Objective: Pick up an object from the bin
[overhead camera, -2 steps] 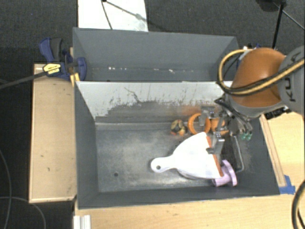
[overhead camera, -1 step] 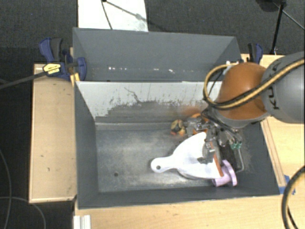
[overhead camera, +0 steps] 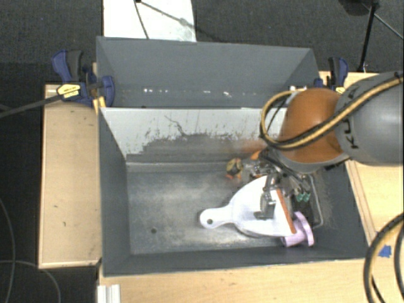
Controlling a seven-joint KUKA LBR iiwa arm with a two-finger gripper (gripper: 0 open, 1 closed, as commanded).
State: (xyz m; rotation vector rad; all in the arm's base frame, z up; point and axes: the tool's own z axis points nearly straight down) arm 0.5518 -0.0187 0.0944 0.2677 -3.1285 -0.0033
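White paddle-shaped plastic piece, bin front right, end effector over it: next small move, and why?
Probably ease straight down onto the round body of the white paddle-shaped plastic piece, since the end effector sits right over it. I'd avoid drifting right, where a lilac plastic piece lies against the white one's edge and could get caught.

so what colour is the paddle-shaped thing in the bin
The paddle-shaped thing is white, clearest in the camera view.
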